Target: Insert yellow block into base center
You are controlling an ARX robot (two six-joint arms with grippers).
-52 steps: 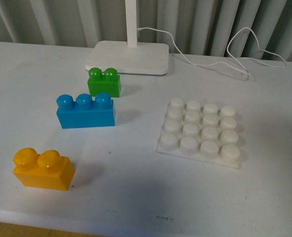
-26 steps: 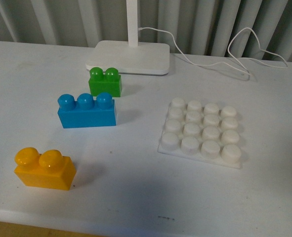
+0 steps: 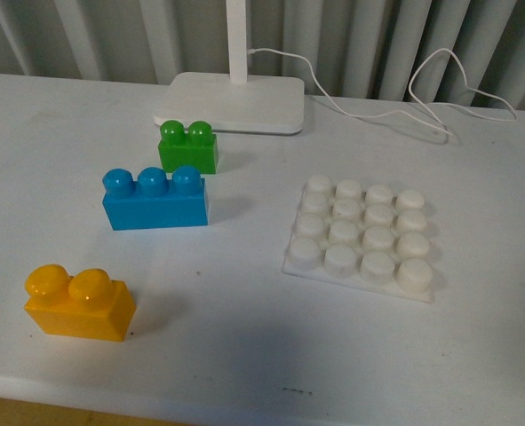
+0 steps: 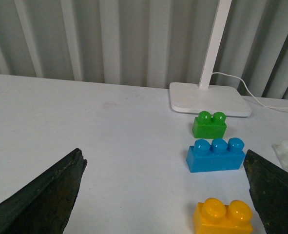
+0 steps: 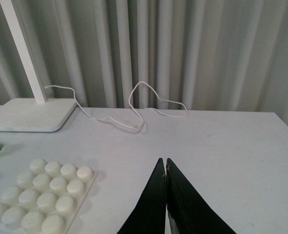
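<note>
A white table [image 3: 244, 346] fills the front view, with a pale pleated curtain [image 3: 138, 35] hanging behind its back edge. A white lamp foot [image 3: 231, 102] sits at the middle of that back edge, its slim post [image 3: 236, 35] rising out of view.

The left gripper [image 4: 163, 158] hangs above the table with its two dark fingers [image 4: 46, 195] spread wide and nothing between them. The right gripper [image 5: 164, 163] has its fingers [image 5: 148, 209] pressed together tip to tip and holds nothing.

The base [image 3: 360, 235], a flat white square with four rows of four round studs, lies flat to the right of the table's middle. All of its studs are bare.

A blue brick [image 3: 155, 202] with three studs stands upright left of the middle, well apart from the base.

The yellow block [image 3: 78, 303] stands near the front-left corner of the table, its two studs up. Nothing touches it, and it is well apart from the base. In the left wrist view it lies ahead of the spread fingers, clear of both.

A green brick [image 3: 187, 148] with two studs stands between the blue brick and the lamp foot, close to the foot's front edge.

A thin white cable [image 3: 441, 53] leaves the post and loops along the back edge toward the right.
</note>
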